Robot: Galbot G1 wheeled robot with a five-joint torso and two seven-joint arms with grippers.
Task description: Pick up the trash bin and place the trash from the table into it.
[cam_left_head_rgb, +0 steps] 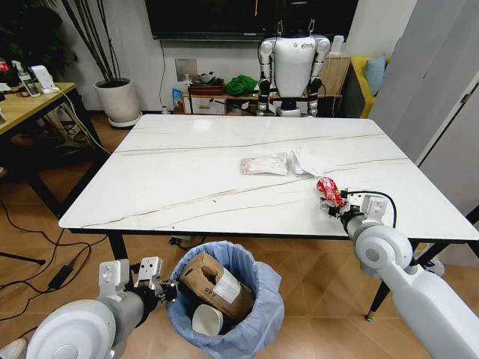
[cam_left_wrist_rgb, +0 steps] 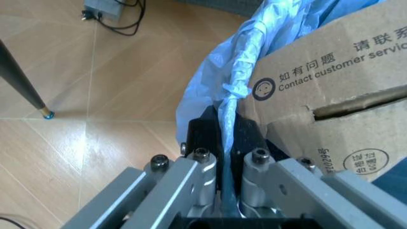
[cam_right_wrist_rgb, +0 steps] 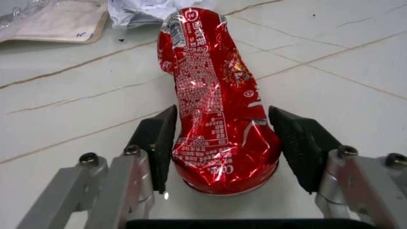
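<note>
The trash bin [cam_left_head_rgb: 258, 262], lined with a crinkled blue bag [cam_left_wrist_rgb: 245, 57], stands on the floor by the table's near edge. A brown cardboard box [cam_left_head_rgb: 217, 284] [cam_left_wrist_rgb: 337, 71] and a paper cup [cam_left_head_rgb: 209, 320] lie inside it. My left gripper [cam_left_head_rgb: 168, 290] [cam_left_wrist_rgb: 226, 138] is shut on the bag's rim. On the white marble table [cam_left_head_rgb: 194, 172] at the right lies a crushed red soda can. My right gripper [cam_left_head_rgb: 334, 207] [cam_right_wrist_rgb: 222, 143] is open, its jaws on either side of the can's near end. Farther off lie a clear plastic wrapper [cam_left_head_rgb: 263, 165] [cam_right_wrist_rgb: 57, 21] and a white tissue [cam_left_head_rgb: 305, 162] [cam_right_wrist_rgb: 140, 9].
Another robot [cam_left_head_rgb: 293, 67] stands behind the table's far edge. A plant pot [cam_left_head_rgb: 118, 101] and a wooden desk [cam_left_head_rgb: 22, 105] are at the left. Cables [cam_left_head_rgb: 60, 273] trail on the floor, and a black table leg [cam_left_wrist_rgb: 22, 76] stands close to the bin.
</note>
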